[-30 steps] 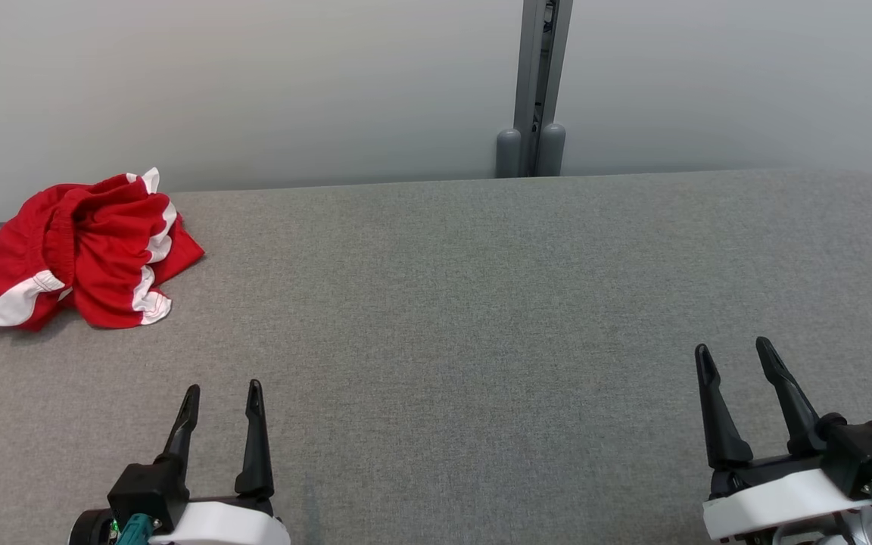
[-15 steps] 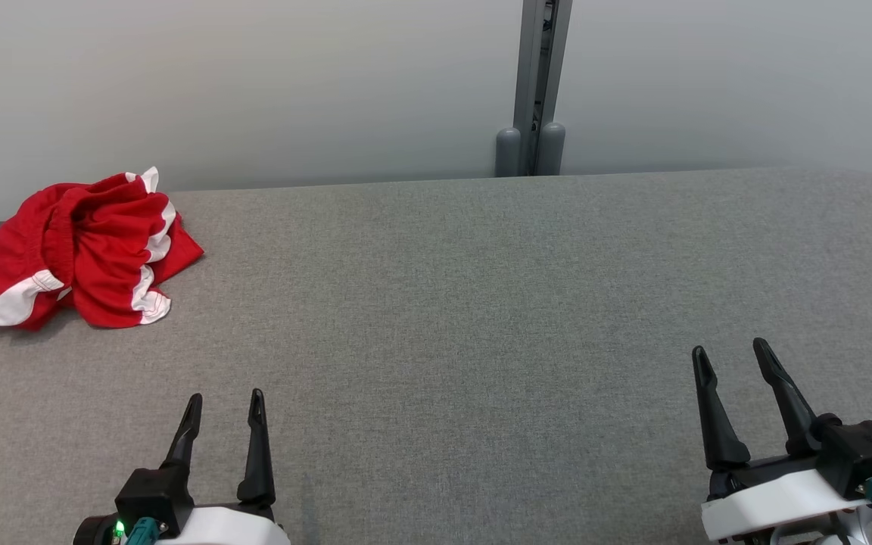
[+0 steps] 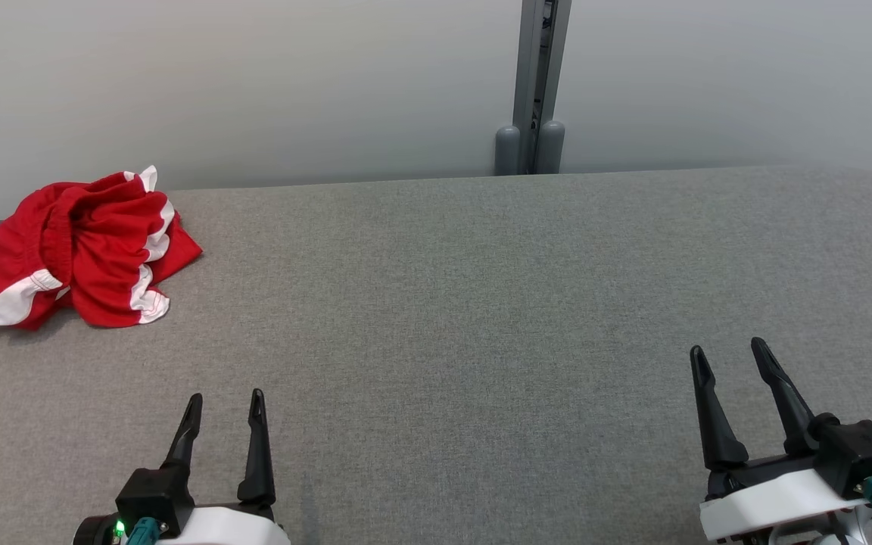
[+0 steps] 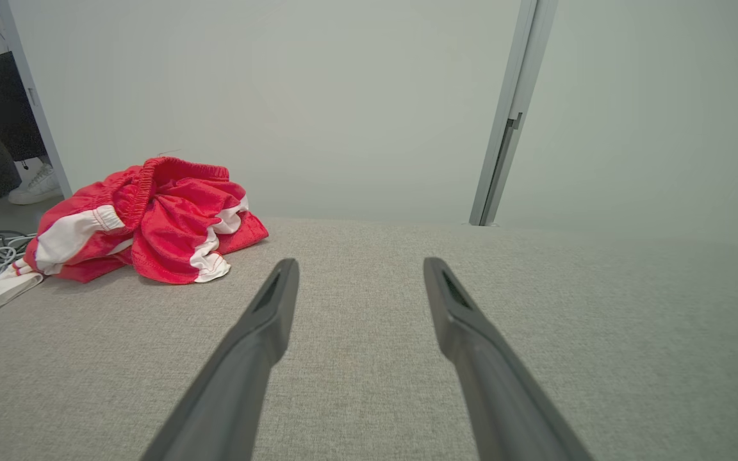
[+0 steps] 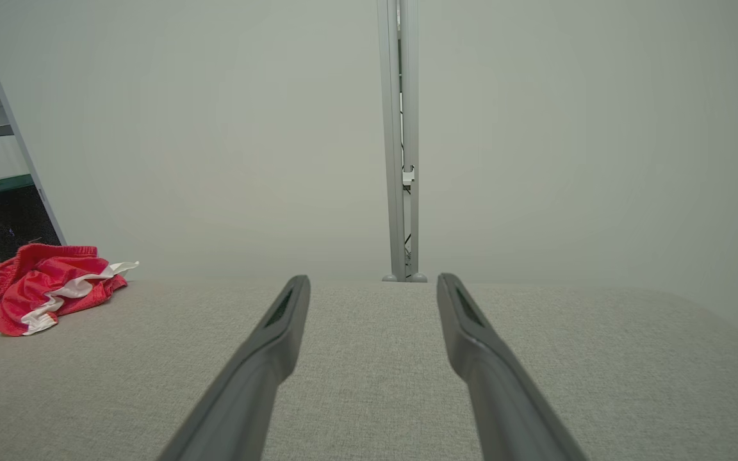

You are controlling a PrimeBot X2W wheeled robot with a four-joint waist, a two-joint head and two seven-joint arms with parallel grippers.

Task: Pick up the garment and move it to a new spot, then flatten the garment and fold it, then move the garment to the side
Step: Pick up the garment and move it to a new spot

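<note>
The red garment [image 3: 76, 253] lay crumpled at the table's [image 3: 481, 303] far left corner, untouched; my left gripper [image 3: 225, 396] had drawn back slightly, well apart from it, fingers spread; my right gripper [image 3: 727, 346] gaped empty too; pickup hadn't begun.

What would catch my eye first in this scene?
The red garment with white stripes stands out most, crumpled at the far left corner of the grey table. Next come two black pincers near the front edge, the left pincer and the right pincer, both open and empty. A grey post rises behind the table.
</note>
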